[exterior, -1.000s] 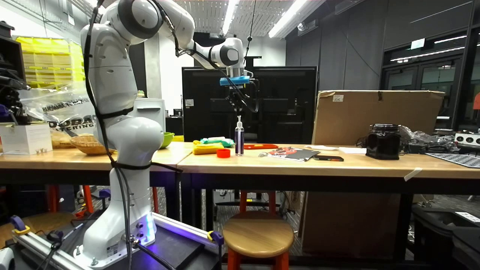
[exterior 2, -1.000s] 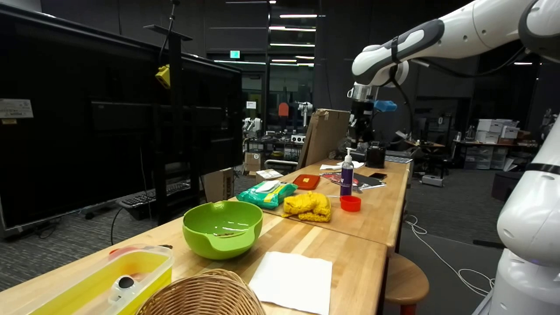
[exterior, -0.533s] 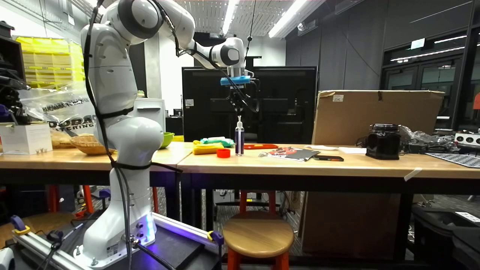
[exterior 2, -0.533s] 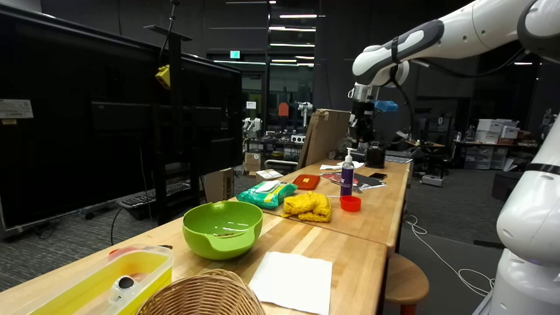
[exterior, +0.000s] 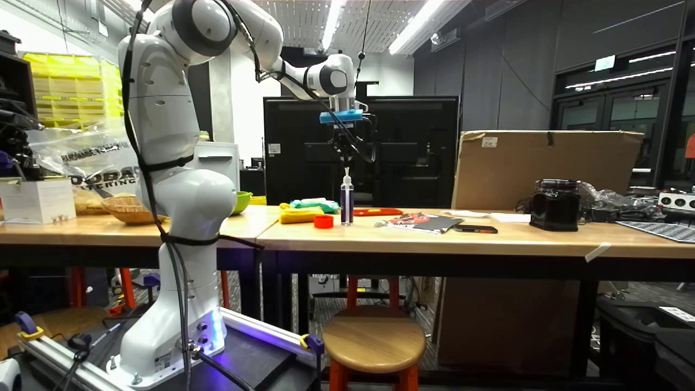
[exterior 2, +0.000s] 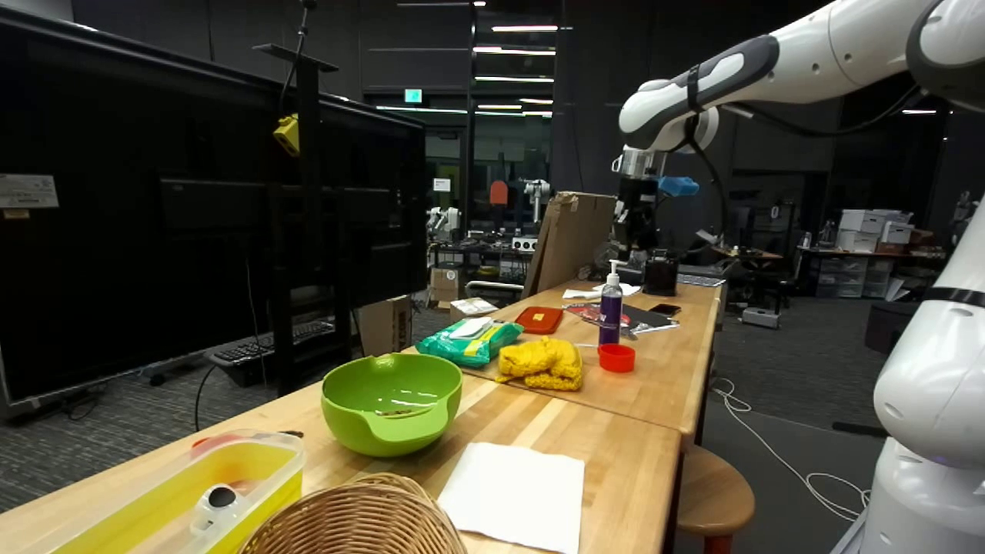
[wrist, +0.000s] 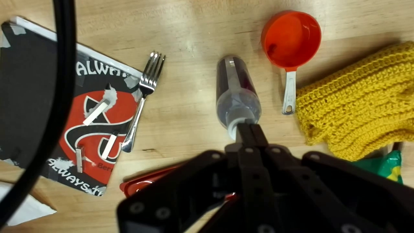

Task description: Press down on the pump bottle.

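The pump bottle (exterior: 346,206) stands upright on the table, clear with a dark purple label and a white pump head. It also shows in an exterior view (exterior 2: 609,315) and in the wrist view (wrist: 233,81). My gripper (exterior: 346,161) points straight down with its fingertips just at or above the top of the pump. In the wrist view the fingers (wrist: 251,127) are pressed together with nothing between them, and they cover part of the pump head. The gripper also shows dark behind the pump (exterior 2: 637,248). I cannot tell whether the fingertips touch the pump.
A red measuring cup (wrist: 292,38) and a yellow knitted cloth (wrist: 362,103) lie close to the bottle. A fork (wrist: 147,85) lies beside a black and red printed sheet (wrist: 29,87). A red tray (exterior 2: 539,319) and a green wipes packet (exterior 2: 469,342) lie nearby.
The gripper has hardly moved in an exterior view, staying over the pump. The bottle stays upright, and its pump looks the same height.
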Controlling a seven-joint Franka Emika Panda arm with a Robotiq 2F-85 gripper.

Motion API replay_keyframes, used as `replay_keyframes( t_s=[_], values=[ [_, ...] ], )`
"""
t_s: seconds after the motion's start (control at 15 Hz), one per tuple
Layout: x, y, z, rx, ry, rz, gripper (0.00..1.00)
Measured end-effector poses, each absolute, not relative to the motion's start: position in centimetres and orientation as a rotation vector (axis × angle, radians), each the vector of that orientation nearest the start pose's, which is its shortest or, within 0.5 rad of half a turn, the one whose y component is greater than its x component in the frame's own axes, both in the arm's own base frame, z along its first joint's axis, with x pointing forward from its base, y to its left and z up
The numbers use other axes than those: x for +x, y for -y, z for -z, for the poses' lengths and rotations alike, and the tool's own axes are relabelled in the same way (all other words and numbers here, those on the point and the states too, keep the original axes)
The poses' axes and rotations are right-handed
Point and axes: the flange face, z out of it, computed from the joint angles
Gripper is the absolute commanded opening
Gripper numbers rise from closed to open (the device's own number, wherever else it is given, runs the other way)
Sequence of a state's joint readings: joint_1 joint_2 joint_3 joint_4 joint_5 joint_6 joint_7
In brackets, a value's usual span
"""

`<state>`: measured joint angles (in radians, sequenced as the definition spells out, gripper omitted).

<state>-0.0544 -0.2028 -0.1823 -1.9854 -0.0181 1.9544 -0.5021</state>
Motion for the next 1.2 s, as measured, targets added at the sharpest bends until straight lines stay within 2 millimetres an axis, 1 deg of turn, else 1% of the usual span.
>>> replay_keyframes(
  t_s=[0.73, 1.2],
  values=[
    [50.8, 12.2, -57.0, -3.147, 0.453, 0.27, 0.0],
    [51.6, 12.1, -56.7, -3.145, 0.456, 0.262, 0.0]
  ],
)
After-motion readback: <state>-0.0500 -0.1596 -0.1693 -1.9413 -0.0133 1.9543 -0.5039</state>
